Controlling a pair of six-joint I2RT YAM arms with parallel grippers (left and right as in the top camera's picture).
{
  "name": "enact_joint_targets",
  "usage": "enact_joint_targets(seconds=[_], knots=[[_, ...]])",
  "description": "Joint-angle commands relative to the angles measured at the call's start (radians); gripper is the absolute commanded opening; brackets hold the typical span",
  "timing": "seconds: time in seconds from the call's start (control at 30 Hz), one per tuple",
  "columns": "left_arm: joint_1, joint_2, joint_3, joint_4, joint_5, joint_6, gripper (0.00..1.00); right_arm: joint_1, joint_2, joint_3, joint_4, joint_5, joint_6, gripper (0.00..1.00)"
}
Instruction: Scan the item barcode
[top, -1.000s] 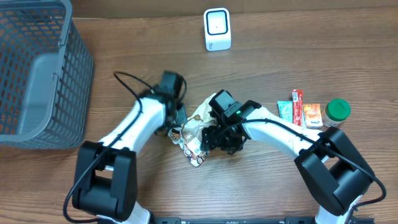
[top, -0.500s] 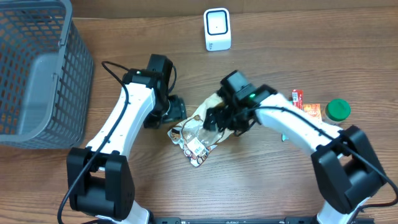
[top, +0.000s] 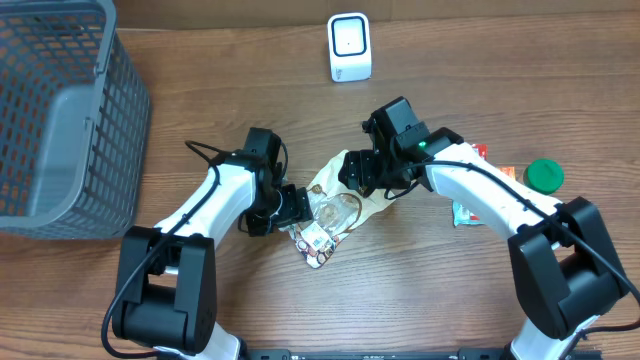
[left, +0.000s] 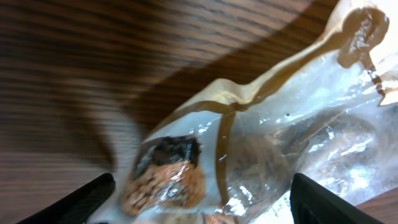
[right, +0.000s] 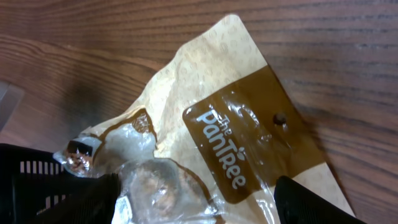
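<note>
I see the brown wooden table (top: 420, 300) with the tall grey wire-mesh basket (top: 60, 120) at its far left. Both arms meet mid-table over the crinkled tan-and-clear plastic pastry bag (top: 335, 205), which lies flat on the wood, well short of the scanner. My left gripper (left: 202, 198) is released, its fingers spread wide to either side of the bag's clear end. My right gripper (right: 196, 199) is likewise released, hanging spread above the brown printed panel. The small white box-shaped scanner (top: 349, 46) stands at the far edge, and a green-lidded round jar (top: 543, 176) sits at right.
</note>
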Motion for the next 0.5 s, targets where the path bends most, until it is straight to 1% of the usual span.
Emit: enact_joint_targets(seconds=[0.0, 0.07, 0.2, 0.47], knots=[[0.004, -0.008, -0.036, 0.032, 0.056, 0.008, 0.79, 0.008, 0.000, -0.040, 0.011, 0.036, -0.013, 0.82], [0.004, -0.008, -0.038, 0.042, 0.056, 0.007, 0.77, 0.013, 0.000, -0.054, 0.018, 0.036, -0.013, 0.82], [0.003, -0.008, -0.039, 0.051, 0.056, -0.013, 0.77, 0.029, 0.000, -0.088, 0.045, 0.036, -0.013, 0.82], [0.003, -0.008, -0.039, 0.097, 0.056, -0.013, 0.76, 0.056, 0.000, -0.134, 0.103, 0.037, -0.010, 0.79]])
